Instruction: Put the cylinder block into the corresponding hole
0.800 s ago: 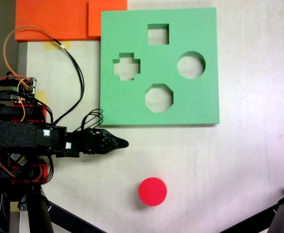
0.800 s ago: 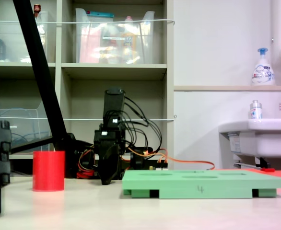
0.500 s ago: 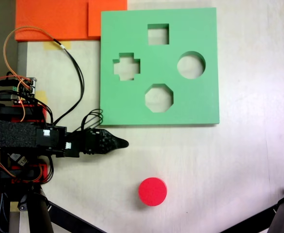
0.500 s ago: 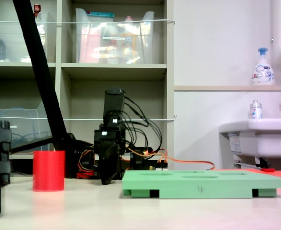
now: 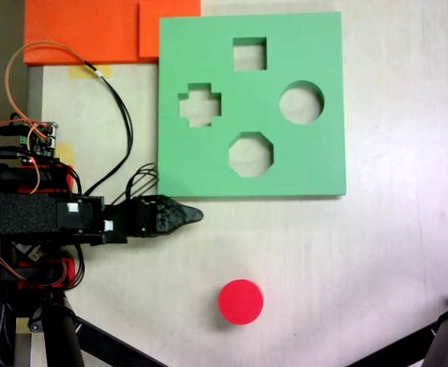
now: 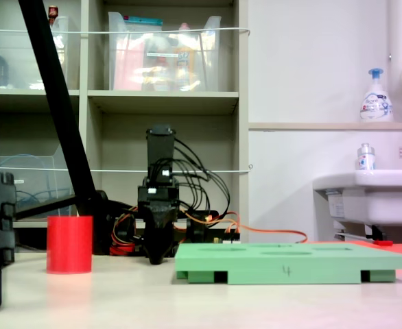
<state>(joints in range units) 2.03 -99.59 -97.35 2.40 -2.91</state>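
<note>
The red cylinder block [image 5: 241,301] stands on a flat face on the pale table, below the green foam board [image 5: 316,160] in a fixed view. From the side, the cylinder block [image 6: 69,245] stands left of the board [image 6: 290,267]. The round hole [image 5: 301,102] lies at the board's right side, with nothing in it. My gripper [image 5: 193,215] reaches in from the left, just under the board's lower left corner and up-left of the block. It tapers to one closed point with nothing held. Its tip [image 6: 156,259] hangs close to the table.
The board also has square [image 5: 249,53], cross [image 5: 199,105] and octagonal [image 5: 250,154] cutouts. Orange foam sheets [image 5: 94,30] lie at the top left. Cables [image 5: 121,115] loop beside the arm. Black stand legs [image 5: 447,336] enter at the bottom corners. Shelves and a sink [image 6: 365,195] stand behind.
The gripper has swung slightly toward the board's lower edge in the top-down view and turned at the wrist. The block and board have not moved.
</note>
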